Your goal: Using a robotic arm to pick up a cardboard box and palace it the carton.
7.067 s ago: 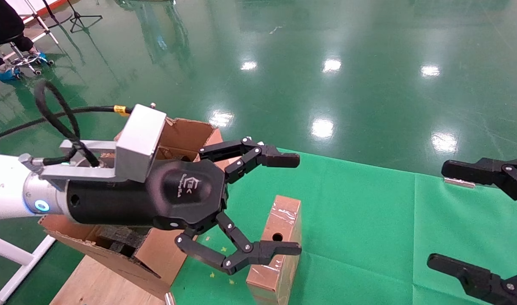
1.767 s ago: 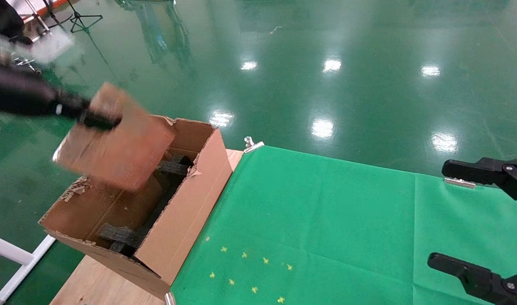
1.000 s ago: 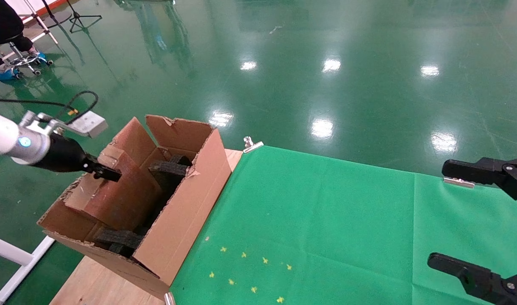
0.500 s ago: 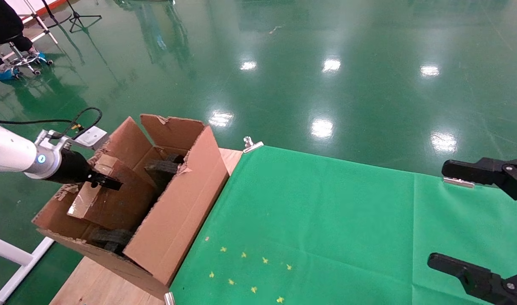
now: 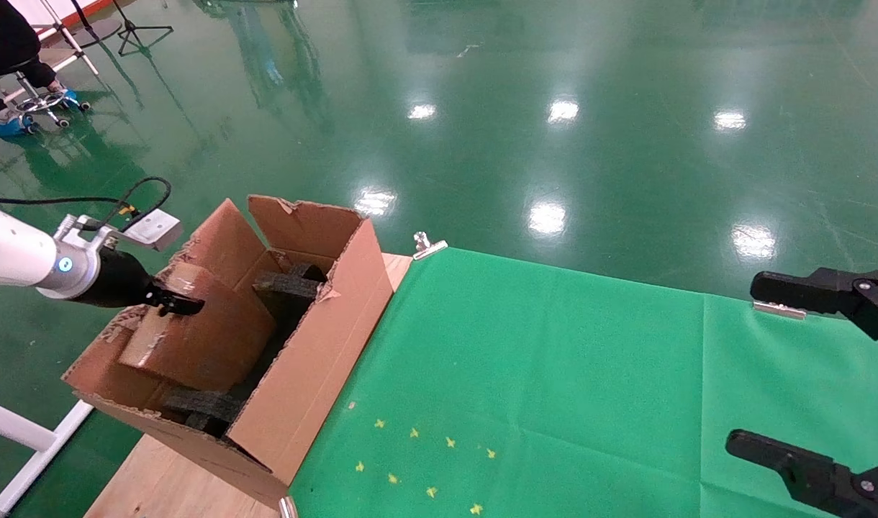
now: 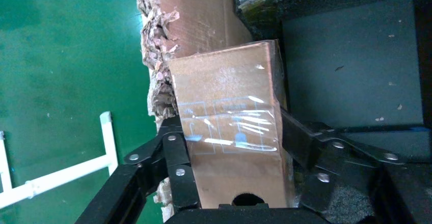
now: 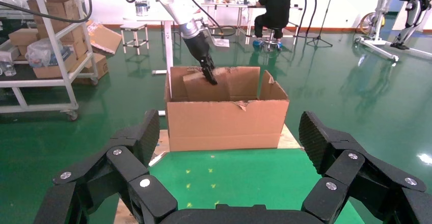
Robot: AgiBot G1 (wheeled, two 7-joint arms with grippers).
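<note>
The slim taped cardboard box [image 5: 198,338] leans tilted inside the carton [image 5: 317,352], its lower end down among the dark foam blocks [image 5: 284,288]. My left gripper [image 5: 174,302], on the white robotic arm [image 5: 14,255], is opening around the box's upper end at the carton's far left flap. In the left wrist view the fingers [image 6: 176,152] are at both sides of the cardboard box [image 6: 229,122], its round hole toward the palm, beside the carton's ragged flap [image 6: 158,56]. My right gripper [image 5: 770,370] is parked open at the right, empty.
The carton stands on a wooden tabletop [image 5: 165,482] at the left end of the green cloth [image 5: 554,374]. Metal clips [image 5: 426,244] pin the cloth. A white frame [image 5: 21,432] stands beyond the table. A seated person [image 7: 275,5] and shelves [image 7: 46,40] are far off.
The box went from the green cloth into the carton in my left gripper. Over the last second it sank a little and the carton shifted left, then back.
</note>
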